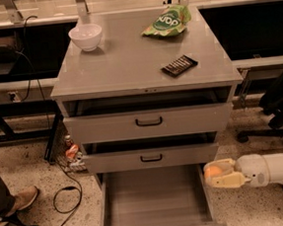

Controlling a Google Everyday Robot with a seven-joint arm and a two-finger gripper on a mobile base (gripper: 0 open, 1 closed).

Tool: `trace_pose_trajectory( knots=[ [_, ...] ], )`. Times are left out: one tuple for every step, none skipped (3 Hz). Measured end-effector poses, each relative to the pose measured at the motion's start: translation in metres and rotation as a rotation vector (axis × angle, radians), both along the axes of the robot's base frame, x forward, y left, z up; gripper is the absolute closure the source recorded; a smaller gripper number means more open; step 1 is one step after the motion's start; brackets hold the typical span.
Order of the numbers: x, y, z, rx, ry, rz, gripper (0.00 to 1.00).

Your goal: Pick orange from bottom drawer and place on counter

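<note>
**A:** What sits on the left?

**B:** A brown shoe [21, 199] at the edge of the floor, with a black cable [65, 198] looping near it. Up on the counter [123, 69], a white bowl [86, 36] stands at the back left corner.

**A:** And moving across the top?

**B:** A green bag [168, 21] lies at the back right. A dark packet [179, 65] lies flat nearer the front right, well apart from the bowl.

**A:** The drawers?

**B:** The top drawer [108, 128] and middle drawer [185, 155] are each pulled out a little. The bottom drawer [156, 198] is pulled far out, its flat grey inside showing.

**A:** Where is the gripper?

**B:** The gripper [209, 174] is low on the right, just outside the bottom drawer's right wall. It is on a white arm [270, 168] reaching in from the right edge.

**A:** Holding anything?

**B:** Yes. Its two cream fingers [229, 180] are closed on the orange [214, 170], which sits between them, beside the drawer and well below the counter.
</note>
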State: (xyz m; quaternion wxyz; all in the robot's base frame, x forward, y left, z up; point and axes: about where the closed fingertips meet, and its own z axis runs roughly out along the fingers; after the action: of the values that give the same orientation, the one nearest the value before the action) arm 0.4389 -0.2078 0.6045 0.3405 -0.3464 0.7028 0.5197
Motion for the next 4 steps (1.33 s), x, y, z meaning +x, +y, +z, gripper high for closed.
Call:
trace_pose_trajectory(
  knots=[
    [0.006, -0.029, 0.071, 0.045, -0.187, -0.036, 1.0],
    [0.007, -0.049, 0.135, 0.022, -0.36, -0.079, 1.0],
    [0.007, -0.054, 0.152, 0.014, -0.406, -0.089, 1.0],
    [0.007, -0.054, 0.152, 0.014, -0.406, -0.089, 1.0]
  ],
)
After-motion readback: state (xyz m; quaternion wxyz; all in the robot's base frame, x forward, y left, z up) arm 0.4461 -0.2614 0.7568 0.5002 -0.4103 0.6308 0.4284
